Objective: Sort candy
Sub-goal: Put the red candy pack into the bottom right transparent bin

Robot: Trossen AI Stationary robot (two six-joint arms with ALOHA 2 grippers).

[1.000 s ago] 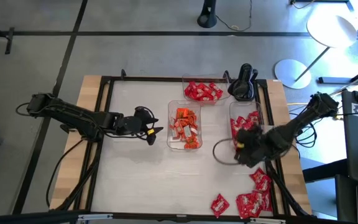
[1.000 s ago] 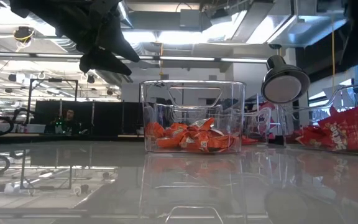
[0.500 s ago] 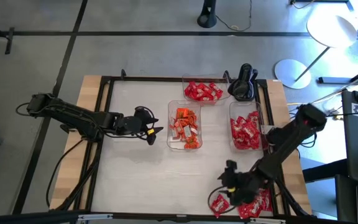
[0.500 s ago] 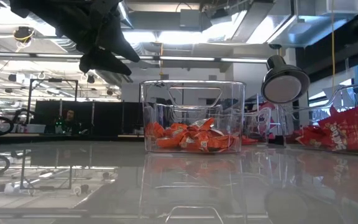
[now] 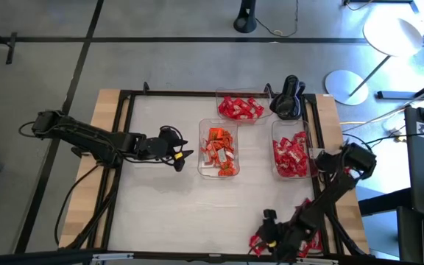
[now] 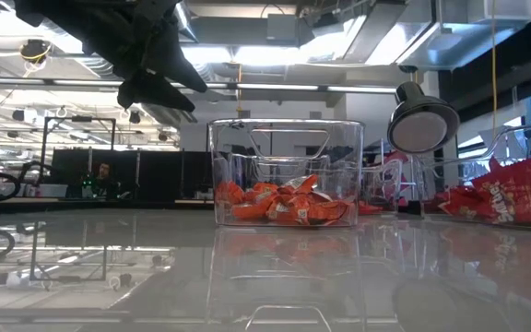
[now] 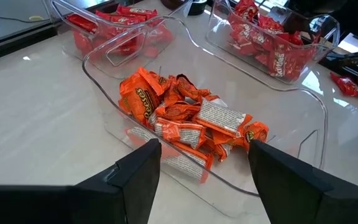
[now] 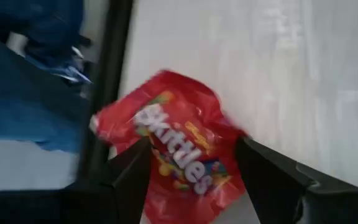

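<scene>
Beside the clear rectangular plastic tray of orange wrapped candy (image 5: 218, 151), on its left, the left gripper (image 5: 185, 155) hangs above the white table (image 5: 160, 206), fingers spread and empty. Behind that tray sits a clear tray of plain red candy (image 5: 239, 107); to its right, a clear tray of red white-marked candy (image 5: 291, 156). Toward the table's near edge, right of the orange tray, the right gripper (image 5: 258, 243) straddles 1 loose red Skittles packet (image 8: 178, 149), fingers spread either side, seemingly not yet gripping.
</scene>
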